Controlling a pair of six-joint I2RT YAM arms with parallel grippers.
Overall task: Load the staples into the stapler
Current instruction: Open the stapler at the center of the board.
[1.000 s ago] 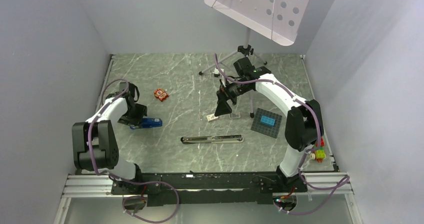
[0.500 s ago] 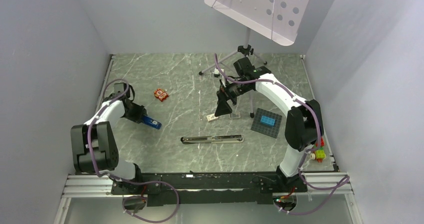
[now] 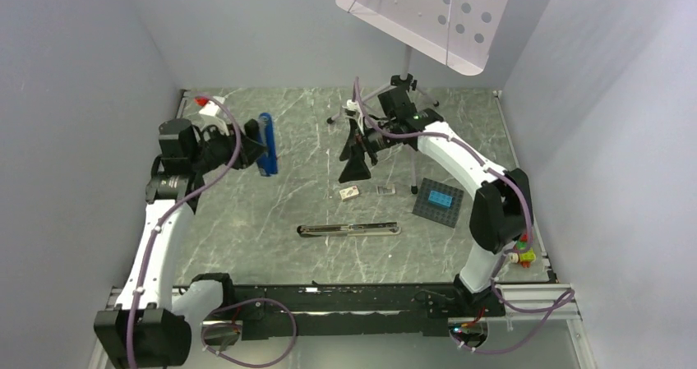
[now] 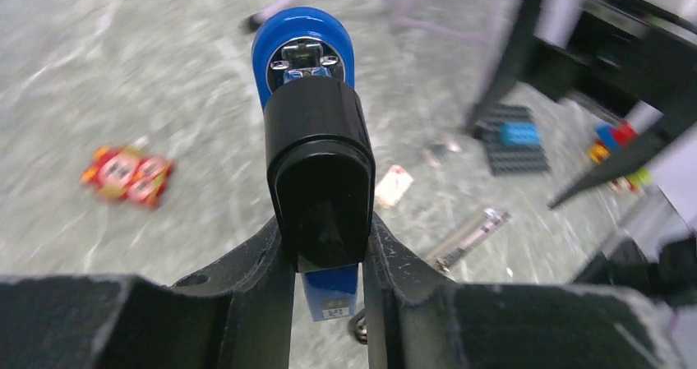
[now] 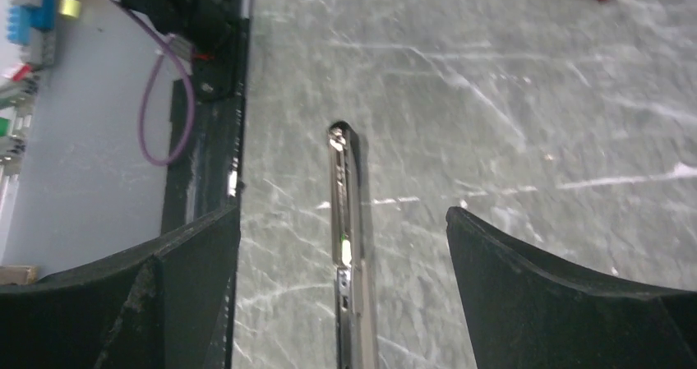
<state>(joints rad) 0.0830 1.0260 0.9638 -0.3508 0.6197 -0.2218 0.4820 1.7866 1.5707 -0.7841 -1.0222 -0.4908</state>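
Note:
My left gripper (image 3: 256, 145) is shut on a blue stapler with a black top (image 3: 265, 143) and holds it high above the table's left side. In the left wrist view the stapler (image 4: 302, 48) stands up between my fingers (image 4: 246, 270). A long, opened-out silver stapler (image 3: 349, 229) lies flat at centre front. It also runs between my open right jaws in the right wrist view (image 5: 345, 246). My right gripper (image 3: 355, 170) is open and empty above the table. The staples (image 3: 386, 190), a tiny silver piece, lie beside a small white box (image 3: 350, 192).
A black baseplate with a blue brick (image 3: 438, 202) lies right of the staples. A red toy (image 4: 127, 174) lies at the left. Coloured bricks (image 3: 522, 255) sit at the right edge. A tripod stand (image 3: 403, 83) holds a white perforated board at the back.
My left arm has lifted the blue stapler off the table and swung it up and toward the back. My right gripper has risen and shifted slightly left, away from the white box.

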